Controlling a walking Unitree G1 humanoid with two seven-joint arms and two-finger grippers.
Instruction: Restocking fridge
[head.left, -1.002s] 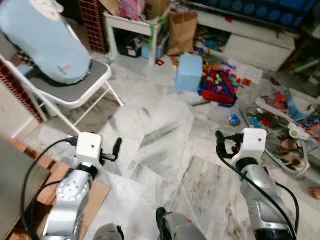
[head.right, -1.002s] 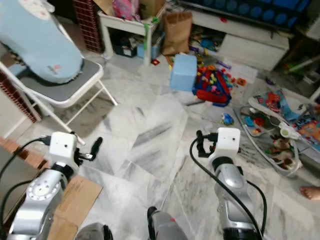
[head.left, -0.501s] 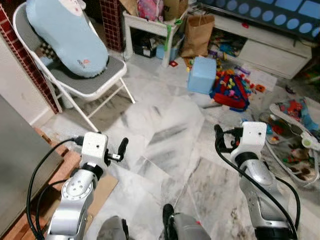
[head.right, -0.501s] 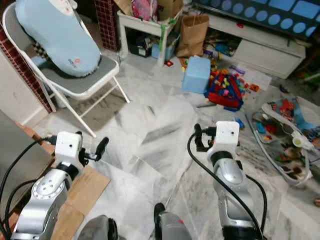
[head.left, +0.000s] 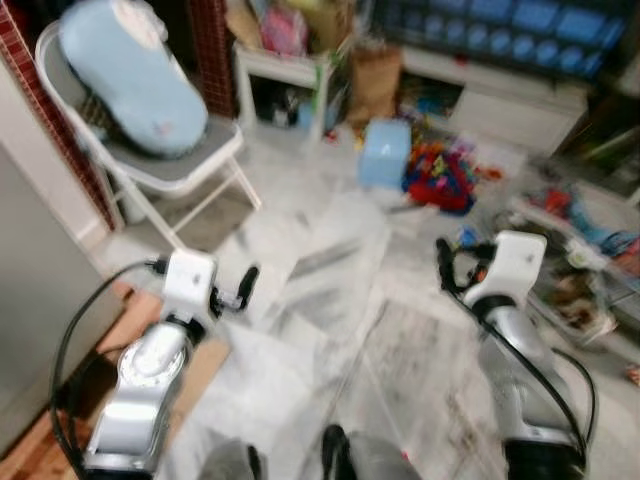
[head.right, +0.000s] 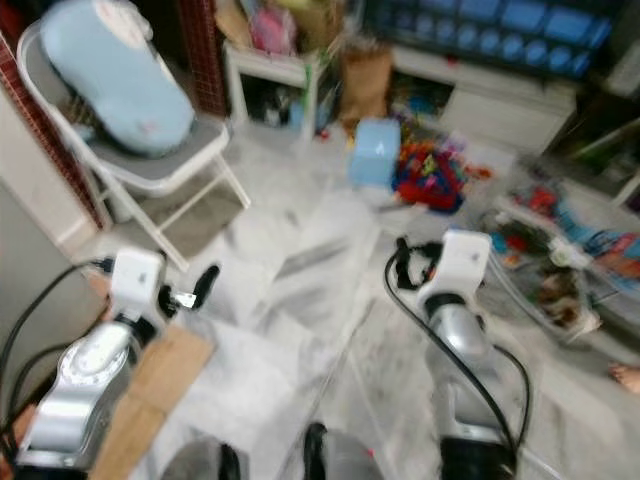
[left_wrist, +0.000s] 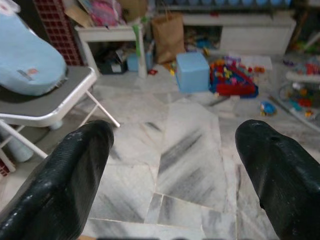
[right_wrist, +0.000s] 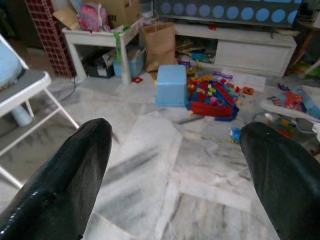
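Left wrist view: left pincer gapes wide, empty, above grey-veined marble floor; right pincer likewise spread, empty, facing a light-blue plastic box.

Both silver arms raised forward at about same height, elbows bent, black cables looping off each wrist. Left gripper ahead of white wrist block, jaws spread wide, nothing between fingers. Right gripper points forward over the floor, jaws also wide apart and empty, fingers well separated. Head views blurred.
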